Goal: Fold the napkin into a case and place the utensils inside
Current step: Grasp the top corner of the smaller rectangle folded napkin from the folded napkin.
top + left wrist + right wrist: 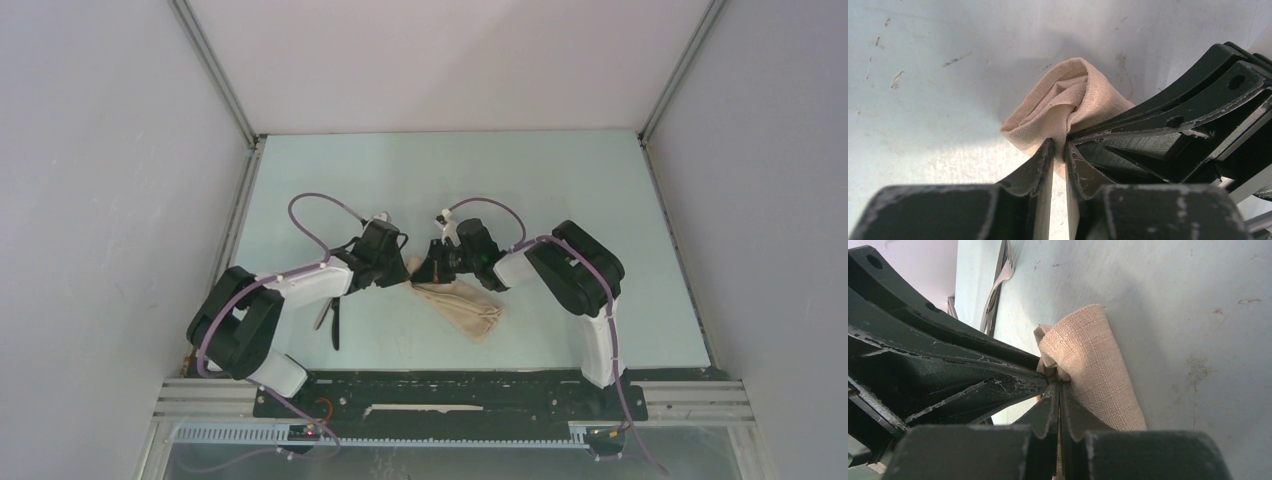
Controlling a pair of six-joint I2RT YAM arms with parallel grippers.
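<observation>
The beige napkin [462, 308] lies bunched mid-table [560, 200], its fold into a case unfinished. The left gripper [1059, 146] and right gripper [1058, 386] have their jaws pinching its left end. Next likely calls for carrying that end across evenly. The knife [336, 328] and fork [1004, 270] lie to the left.

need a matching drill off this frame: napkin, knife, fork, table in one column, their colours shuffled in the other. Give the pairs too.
Things:
1. napkin
2. knife
3. fork
4. table

Colours:
A. silver
B. pale blue-green
C. black
D. beige

Pairs: 1-D, 2-C, 3-A, 4-B
</observation>
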